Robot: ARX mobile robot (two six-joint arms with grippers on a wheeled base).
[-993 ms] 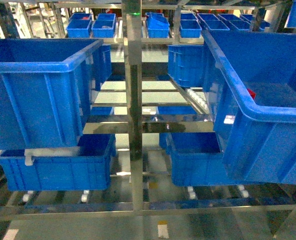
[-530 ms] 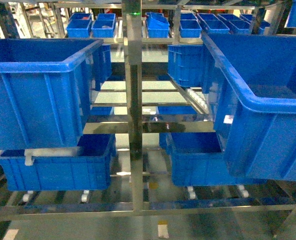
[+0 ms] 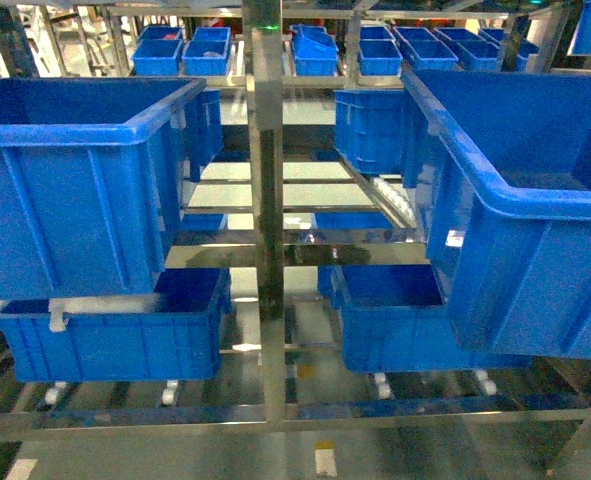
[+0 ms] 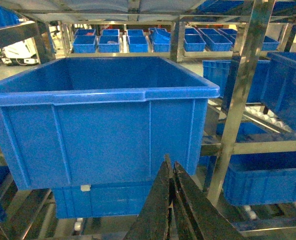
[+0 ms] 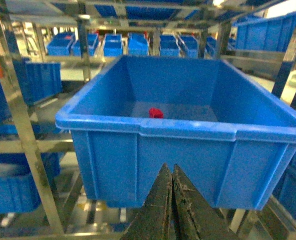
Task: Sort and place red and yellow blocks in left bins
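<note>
The red block (image 5: 156,113) lies on the floor of the big blue right bin (image 5: 188,129), toward its back, seen only in the right wrist view. My right gripper (image 5: 168,167) is shut and holds nothing, below and in front of that bin's near wall. In the left wrist view, the left gripper (image 4: 170,162) is also shut and holds nothing, low in front of the large blue left bin (image 4: 102,94), whose visible inside is bare. The yellow block is out of view. Neither gripper shows in the head view.
A steel rack post (image 3: 266,200) stands between the left bin (image 3: 75,135) and the right bin (image 3: 495,205). Smaller blue bins (image 3: 115,345) sit on roller rails below, and more fill the shelves behind. Steel uprights (image 4: 238,100) flank each bin.
A red speck that showed over the right bin's rim in the head view one second ago is now hidden. The right bin has also tilted, its near rim now higher.
</note>
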